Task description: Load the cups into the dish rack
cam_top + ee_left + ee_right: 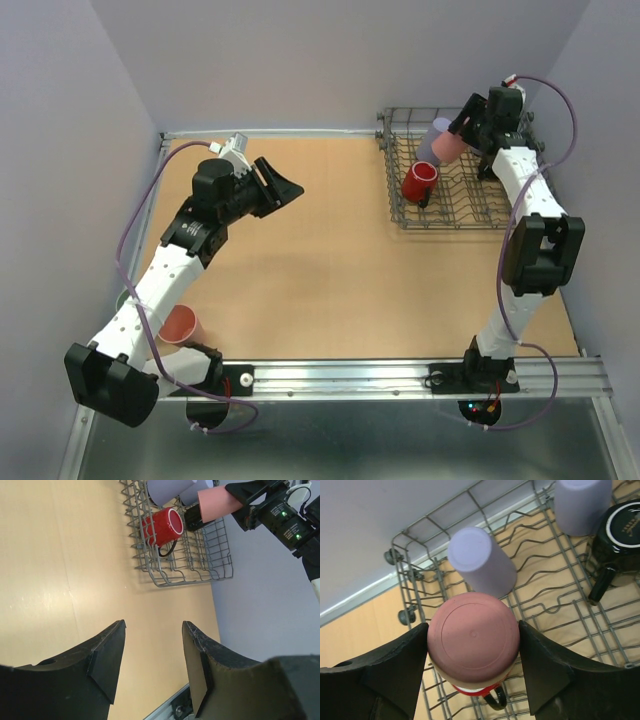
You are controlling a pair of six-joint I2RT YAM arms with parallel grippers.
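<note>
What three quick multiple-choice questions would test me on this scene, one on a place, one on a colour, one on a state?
1. Where is the red cup? A in the wire rack; B on the floor; C on top of an arm.
2. What colour is the cup in the right gripper? A black; B green; C pink.
3. How is the left gripper? A shut on a cup; B open and empty; C shut and empty.
Answers: A, it lies among the rack's wires; C, the gripper clamps a pink cup; B, its jaws stand apart with nothing between.
</note>
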